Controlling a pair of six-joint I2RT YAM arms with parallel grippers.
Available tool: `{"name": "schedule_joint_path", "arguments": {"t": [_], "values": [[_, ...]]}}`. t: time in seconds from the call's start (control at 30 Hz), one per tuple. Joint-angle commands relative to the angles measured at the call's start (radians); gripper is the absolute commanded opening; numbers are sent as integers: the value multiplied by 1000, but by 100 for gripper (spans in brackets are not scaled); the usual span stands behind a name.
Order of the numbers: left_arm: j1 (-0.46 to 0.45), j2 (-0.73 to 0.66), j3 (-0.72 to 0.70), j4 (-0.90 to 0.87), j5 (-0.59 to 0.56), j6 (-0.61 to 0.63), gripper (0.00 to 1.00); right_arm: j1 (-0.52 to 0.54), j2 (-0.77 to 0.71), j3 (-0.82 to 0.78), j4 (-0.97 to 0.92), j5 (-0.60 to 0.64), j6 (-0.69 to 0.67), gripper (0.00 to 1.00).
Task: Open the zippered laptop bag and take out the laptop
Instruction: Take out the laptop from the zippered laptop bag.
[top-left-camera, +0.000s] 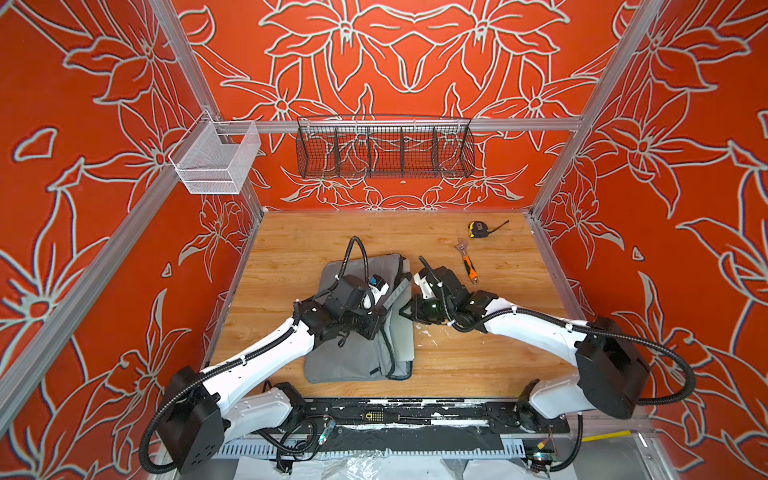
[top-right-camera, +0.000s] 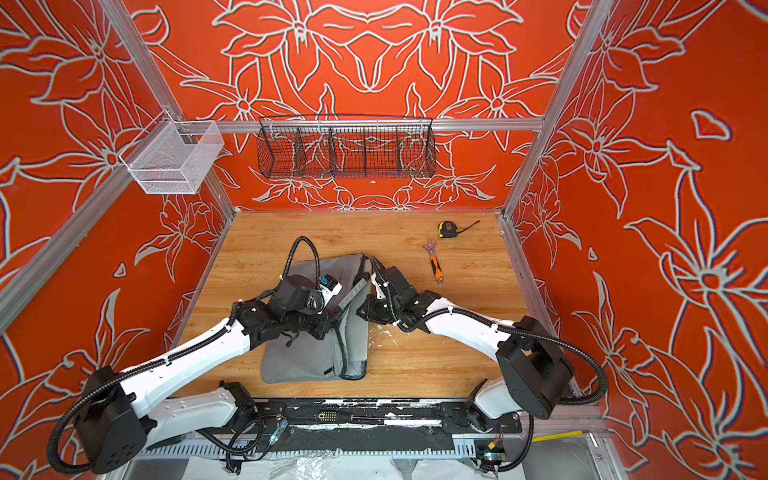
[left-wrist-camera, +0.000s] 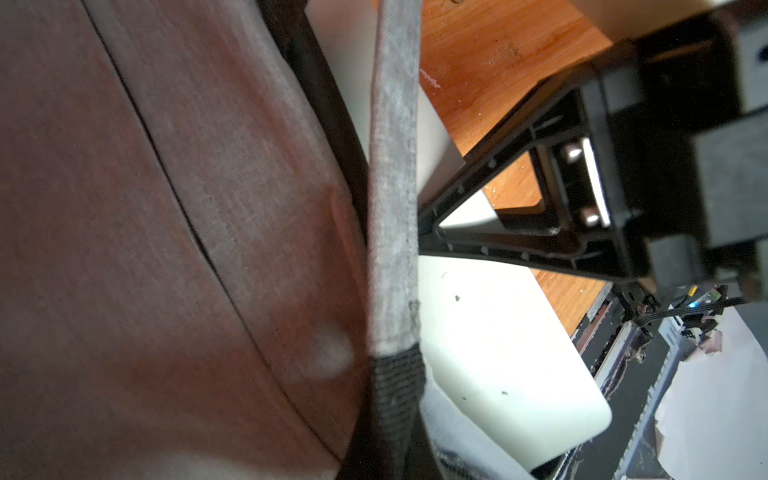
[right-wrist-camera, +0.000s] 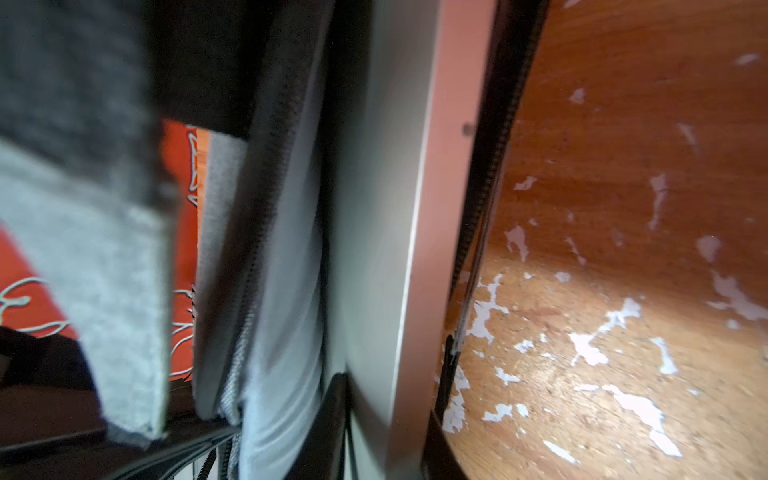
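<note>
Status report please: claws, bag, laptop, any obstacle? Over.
Left claw shut over laptop bag. Right claw grips laptop edge, laptop partly out. Handle strap crosses the opening.

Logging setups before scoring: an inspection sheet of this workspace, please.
Surface: wooden tabletop, white flaked patches near the right arm.
Job's things: grey laptop bag lying flat, one side unzipped; laptop edge showing there.
Clutter: tape measure and orange-handled wrench, far right, clear of the bag.
Grippers: left gripper shut at the bag's strap handle; right gripper at the laptop's exposed edge, grip unclear.
Cables: black conduit loops above the bag; loose wires at front rail.
Surroundings: red floral walls, black wire basket, white mesh basket.
</note>
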Motion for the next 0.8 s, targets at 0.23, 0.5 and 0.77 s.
{"name": "schedule_joint_path", "arguments": {"t": [0.23, 0.5, 0.77], "values": [[16, 53, -22, 27, 50, -37, 0, -30, 46, -103, 129, -71, 28, 5], [16, 92, -13, 9, 30, -14, 0, -30, 87, -38, 13, -53, -33, 24], [16, 117, -9, 62, 66, -27, 0, -3, 183, -75, 155, -117, 51, 27]]}}
